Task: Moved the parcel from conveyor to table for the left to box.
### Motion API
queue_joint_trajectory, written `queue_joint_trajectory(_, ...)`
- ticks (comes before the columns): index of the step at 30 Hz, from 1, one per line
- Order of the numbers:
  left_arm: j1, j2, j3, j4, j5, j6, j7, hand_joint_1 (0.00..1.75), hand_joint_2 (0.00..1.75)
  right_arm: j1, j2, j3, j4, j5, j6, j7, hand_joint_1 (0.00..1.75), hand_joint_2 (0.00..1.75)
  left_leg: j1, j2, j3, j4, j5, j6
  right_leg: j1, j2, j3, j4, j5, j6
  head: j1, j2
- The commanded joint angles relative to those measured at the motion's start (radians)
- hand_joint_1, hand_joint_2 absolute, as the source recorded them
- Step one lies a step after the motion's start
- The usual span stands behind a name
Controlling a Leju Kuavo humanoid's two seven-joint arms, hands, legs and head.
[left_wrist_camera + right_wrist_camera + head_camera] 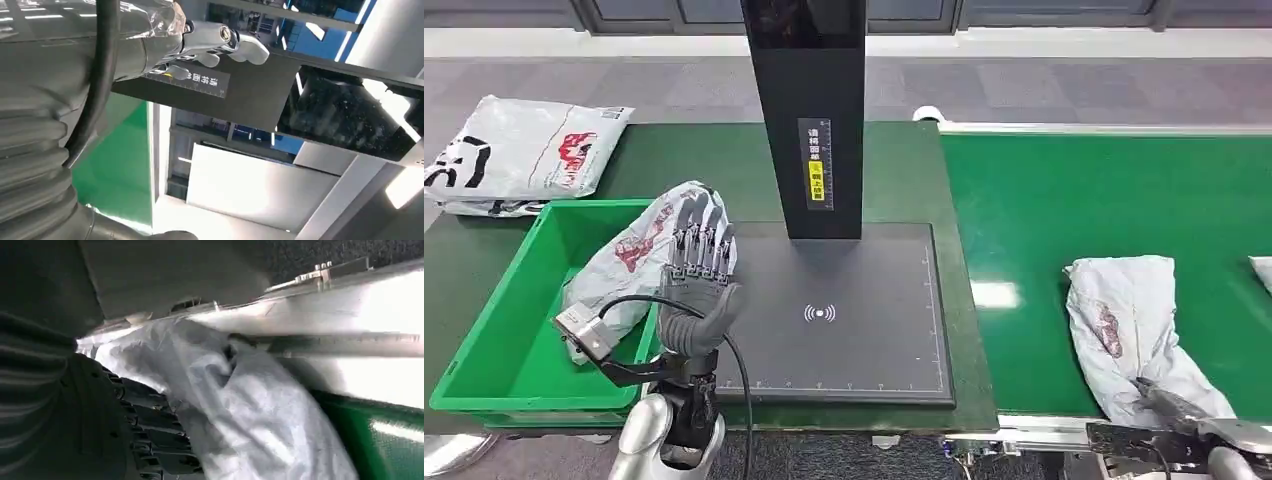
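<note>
Crinkled white plastic with red print wraps the parcel (1136, 325), lying limp on the green conveyor (1074, 210) at lower right of the head view. The right hand (1184, 415), cut off by the bottom edge, touches its near end. At lower left the left hand (699, 285) stands raised, fingers straight and apart, holding nothing, before a second crumpled bag (639, 250) in the green bin (509, 350).

Left wrist view: glossy fingers cross the matte black scanner post (240, 95).

Right wrist view: dark fingers (155, 435) press into blurred parcel folds; whether they grip it, I cannot tell.

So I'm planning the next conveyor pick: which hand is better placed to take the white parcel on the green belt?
The right hand. It is already at the near end of the white parcel on the conveyor. The left hand is raised, fingers spread, by the green bin, far across the scanner pad.
</note>
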Motion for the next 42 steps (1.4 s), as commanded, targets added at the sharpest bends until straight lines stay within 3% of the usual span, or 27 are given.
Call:
queue_joint_trajectory(1,-0.006,0.027,0.014,0.038,0.01,0.006,0.004,0.0,1.75,-0.029,0.106,0.127,0.175,-0.027,-0.055,-0.003,1.75,1.75,0.002,-0.003,-0.004,-0.004,0.005,0.0,0.002,-0.002,-0.002,-0.006,0.005,-0.001,0.0,0.0)
queue_joint_trajectory(6,-0.003,0.028,0.014,0.038,0.011,0.006,0.004,0.0,1.75,-0.028,0.106,0.127,0.175,-0.027,-0.055,-0.003,1.75,1.75,0.002,-0.002,0.003,0.001,-0.001,0.001,0.002,-0.001,0.005,-0.002,0.001,0.0,0.0,0.0)
queue_joint_trajectory(7,-0.003,0.028,0.014,0.038,0.011,0.006,0.004,0.0,1.75,-0.028,0.106,0.127,0.175,-0.027,-0.055,-0.003,1.75,1.75,0.002,-0.005,-0.002,-0.002,0.003,0.001,0.002,-0.003,0.001,-0.005,0.003,0.0,0.0,0.0)
queue_joint_trajectory(9,-0.003,0.028,0.014,0.038,0.011,0.006,0.004,0.0,1.75,-0.028,0.106,0.127,0.175,-0.027,-0.055,-0.003,1.75,1.75,0.002,-0.003,0.005,0.001,-0.002,0.002,0.002,-0.002,0.007,-0.002,-0.001,0.0,0.0,0.0)
queue_joint_trajectory(10,-0.003,0.027,0.014,0.036,0.011,0.006,0.004,0.0,1.75,-0.025,0.108,0.119,0.175,-0.033,-0.063,0.001,1.75,1.75,0.003,-0.004,0.001,-0.001,0.001,0.002,0.003,-0.003,0.004,-0.004,0.002,0.0,0.0,0.0)
queue_joint_trajectory(15,0.014,0.03,0.025,0.015,0.013,0.004,0.002,0.0,1.75,-0.021,0.193,0.014,0.174,-0.087,-0.15,0.038,1.75,1.75,0.002,-0.001,0.006,0.001,-0.004,0.001,0.002,0.0,0.009,-0.002,-0.003,0.001,0.0,0.0)
queue_joint_trajectory(16,0.022,0.034,0.027,0.005,0.015,0.005,0.0,0.0,1.75,0.0,0.211,-0.032,0.14,-0.121,-0.158,0.047,1.75,1.75,0.003,-0.003,0.001,-0.001,0.0,0.001,0.003,-0.001,0.004,-0.005,0.001,0.0,0.0,0.0)
queue_joint_trajectory(20,0.058,0.042,0.034,-0.039,0.02,0.012,-0.003,0.0,1.75,0.094,0.239,-0.182,-0.036,-0.325,-0.112,0.046,1.75,1.75,0.002,-0.001,0.006,0.001,-0.005,0.001,0.002,0.0,0.009,-0.002,-0.003,0.0,0.0,0.0)
queue_joint_trajectory(22,0.062,0.044,0.034,-0.039,0.02,0.012,-0.003,0.0,1.75,0.095,0.238,-0.182,-0.04,-0.326,-0.11,0.048,1.75,1.75,0.002,-0.002,0.006,0.0,-0.005,0.001,0.002,0.0,0.009,-0.003,-0.003,0.0,0.0,0.0)
queue_joint_trajectory(23,0.065,0.046,0.033,-0.045,0.022,0.014,-0.005,0.0,1.75,0.128,0.265,-0.26,-0.084,-0.488,-0.033,0.003,1.75,1.75,0.002,-0.004,0.001,-0.003,-0.002,0.001,0.002,-0.002,0.004,-0.005,0.0,-0.001,0.0,0.0)
queue_joint_trajectory(25,0.076,0.048,0.038,-0.056,0.031,0.032,-0.012,0.0,1.75,0.154,0.317,-0.364,-0.158,-0.709,0.01,-0.015,1.75,1.75,0.002,-0.002,0.01,0.001,-0.008,0.002,0.001,-0.001,0.012,-0.001,-0.007,0.0,0.0,0.0)
queue_joint_trajectory(26,0.085,0.047,0.04,-0.068,0.031,0.037,-0.014,0.0,1.75,0.147,0.339,-0.394,-0.182,-0.779,0.022,0.01,1.75,1.75,0.002,-0.003,0.006,-0.001,-0.005,0.001,0.002,-0.002,0.008,-0.003,-0.005,-0.001,0.0,0.0)
queue_joint_trajectory(29,0.13,0.019,0.055,-0.111,0.012,0.074,-0.024,0.0,1.75,0.084,0.47,-0.546,-0.206,-1.004,-0.08,0.035,1.75,1.75,0.002,-0.002,0.007,-0.001,-0.007,0.001,0.002,-0.001,0.009,-0.002,-0.006,-0.002,0.0,0.0)
queue_joint_trajectory(31,0.137,0.018,0.05,-0.125,0.004,0.095,-0.03,0.0,1.75,0.068,0.503,-0.591,-0.268,-1.104,-0.156,0.051,1.75,1.75,0.001,-0.001,0.004,-0.001,-0.006,-0.001,0.0,0.0,0.005,0.0,-0.007,-0.002,0.0,0.0)
queue_joint_trajectory(34,0.113,0.025,0.049,-0.104,0.01,0.126,-0.04,0.0,1.75,0.035,0.525,-0.618,-0.334,-1.167,-0.179,0.016,1.75,1.75,0.001,-0.009,0.0,-0.001,-0.003,0.0,-0.002,-0.008,-0.001,0.001,-0.007,-0.002,0.0,0.0)
queue_joint_trajectory(39,0.127,0.018,0.047,-0.092,0.017,0.148,-0.061,0.0,1.75,0.108,0.597,-0.638,-0.509,-1.169,-0.2,-0.027,1.75,1.75,0.0,-0.019,0.002,-0.003,0.002,0.0,-0.003,-0.017,-0.002,0.0,-0.007,-0.002,0.0,0.0)
queue_joint_trajectory(42,0.129,0.016,0.04,-0.084,0.017,0.15,-0.062,0.0,1.75,0.119,0.618,-0.614,-0.511,-1.159,-0.205,-0.033,1.75,1.75,0.0,-0.02,0.001,-0.002,0.002,0.0,-0.003,-0.018,-0.002,0.0,-0.007,-0.002,0.0,0.0)
